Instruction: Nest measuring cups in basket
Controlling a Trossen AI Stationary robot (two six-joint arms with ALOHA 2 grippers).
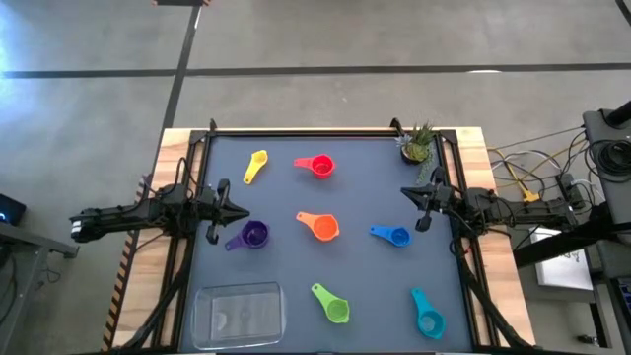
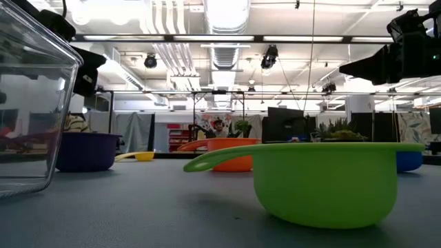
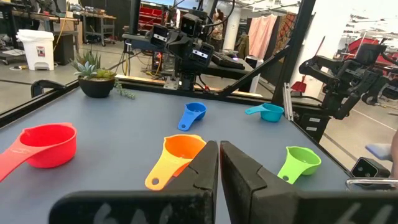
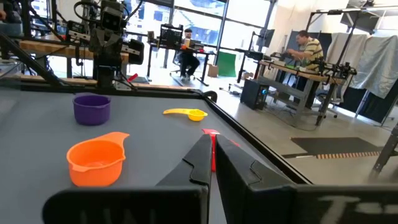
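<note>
Nearest your low camera, the green cup (image 2: 324,182) is sitting upright on the bench (image 1: 286,187), at about 6 o'clock in the overhead view. The basket (image 1: 238,314) is lying at 7 o'clock, holding no cup. Your left claw (image 1: 240,214) is reaching in level from 9 o'clock, fingers pressed together on nothing, just beside the purple cup (image 1: 252,235). Your right claw (image 1: 408,193) is stretching in from 3 o'clock, likewise closed and empty, above the blue cup (image 1: 393,235). The orange cup (image 1: 320,226) is resting at centre, red cup (image 1: 317,165) and yellow cup (image 1: 254,165) toward 12, teal cup (image 1: 427,316) at 5.
</note>
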